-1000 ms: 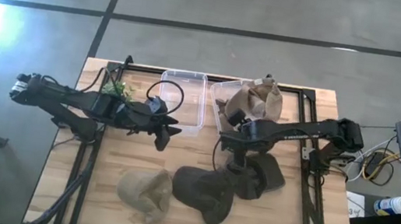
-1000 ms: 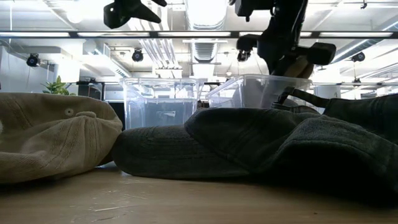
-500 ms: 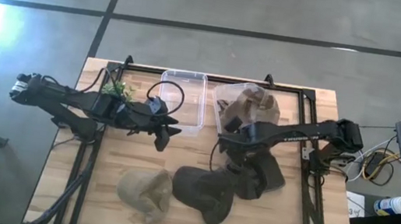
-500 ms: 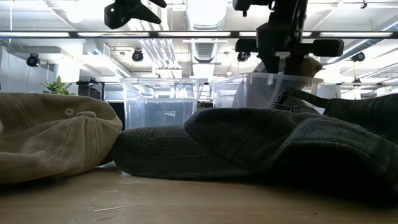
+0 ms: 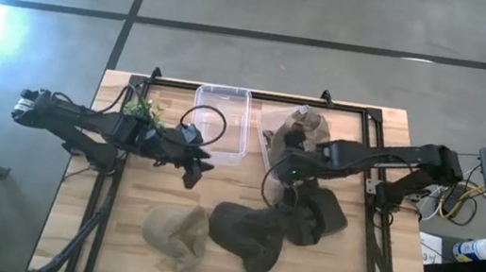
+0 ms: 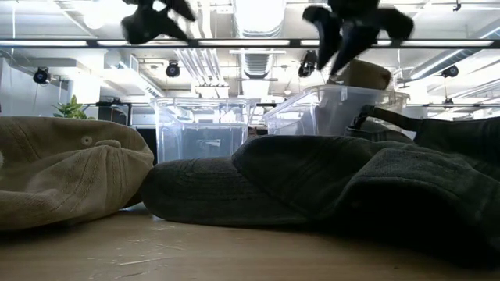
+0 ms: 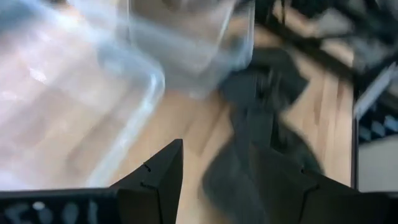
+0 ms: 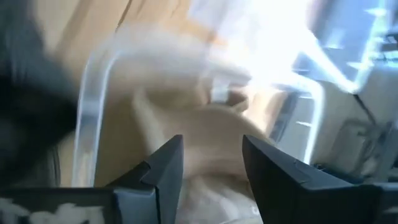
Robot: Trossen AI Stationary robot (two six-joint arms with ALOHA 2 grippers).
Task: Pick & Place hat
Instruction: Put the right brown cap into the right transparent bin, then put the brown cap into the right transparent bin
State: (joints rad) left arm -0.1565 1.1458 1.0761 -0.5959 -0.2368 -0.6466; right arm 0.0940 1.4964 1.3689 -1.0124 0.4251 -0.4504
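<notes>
A tan hat point(image 5: 309, 124) lies inside the right clear bin point(image 5: 270, 115) at the table's far side; the low view shows the hat point(image 6: 364, 74) sticking up over the bin's rim. My right gripper point(image 5: 291, 143) hangs open just above it, clear of it point(image 8: 211, 163). On the table's near half lie another tan hat point(image 5: 174, 234) and two dark hats point(image 5: 246, 236) point(image 5: 316, 211), overlapping. My left gripper point(image 5: 193, 165) hovers open near the left clear bin point(image 5: 223, 124), with nothing between its fingers point(image 7: 214, 171).
A small green plant point(image 5: 142, 108) stands at the far left beside the left arm. A black frame point(image 5: 373, 126) runs along the table's edges. Bare wood point(image 5: 136, 188) lies between the left arm and the near tan hat.
My right gripper has opened and let go of the tan hat, which has dropped from above the rim into the right bin. The gripper has then risen a little above the bin.
</notes>
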